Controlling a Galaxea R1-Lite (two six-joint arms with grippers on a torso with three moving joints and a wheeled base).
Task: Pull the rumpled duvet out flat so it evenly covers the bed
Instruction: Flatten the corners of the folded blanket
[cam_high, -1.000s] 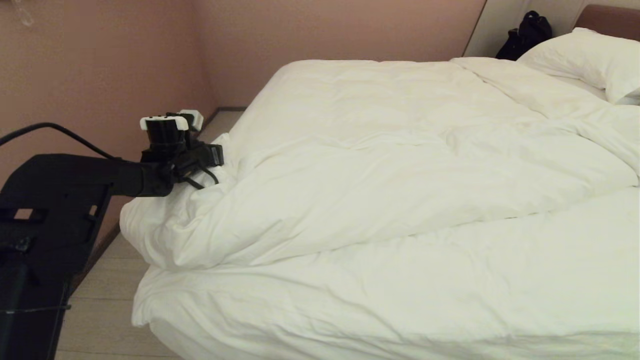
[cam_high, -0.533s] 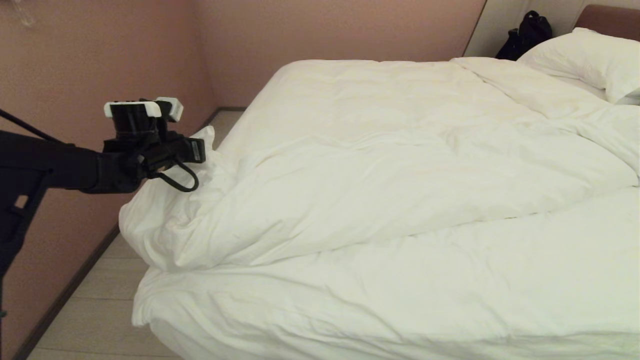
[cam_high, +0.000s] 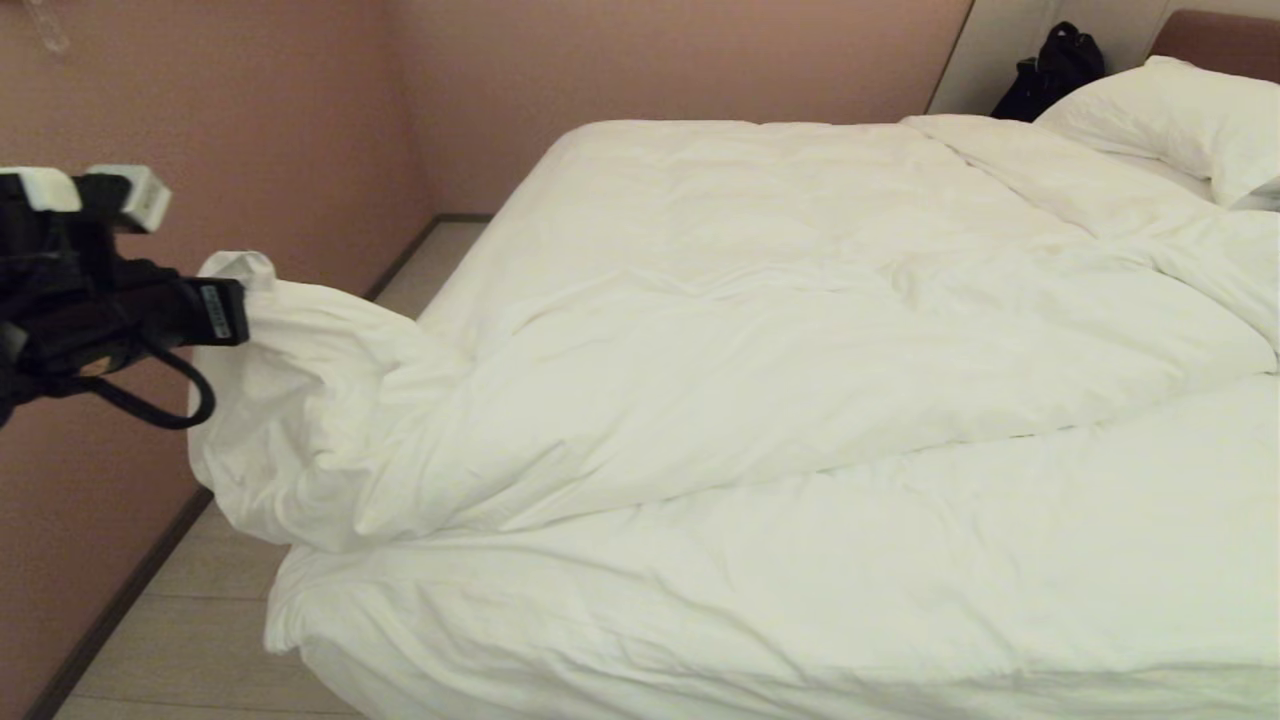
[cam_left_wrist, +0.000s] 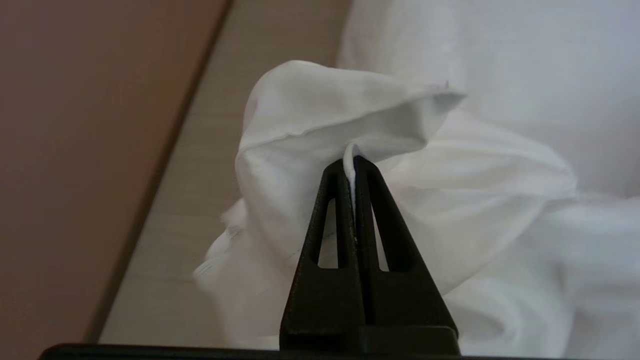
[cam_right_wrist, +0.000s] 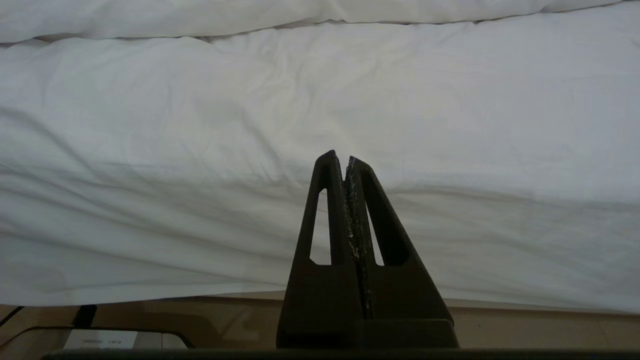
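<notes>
The head and left wrist views show the left gripper (cam_left_wrist: 352, 162) pinching the duvet (cam_high: 700, 330) corner, held off the bed's (cam_high: 700, 610) edge above the floor. The right gripper (cam_right_wrist: 345, 161), pressed together and empty, hangs beside the bed. One pillow (cam_high: 1180, 120) is visible.

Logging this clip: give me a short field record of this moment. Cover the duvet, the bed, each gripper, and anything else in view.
duvet: rumpled, bunched at the corner nearest the wall, not yet flat
duvet corner: pinched and lifted off the bed's edge, out over the floor
left gripper: shut on a fold of the duvet corner, at the left edge of the head view
right gripper: shut, empty, facing the bed's side
bed: white sheet bare along the near side
pillow: at the headboard end
black bag: beyond the bed, by the wall
</notes>
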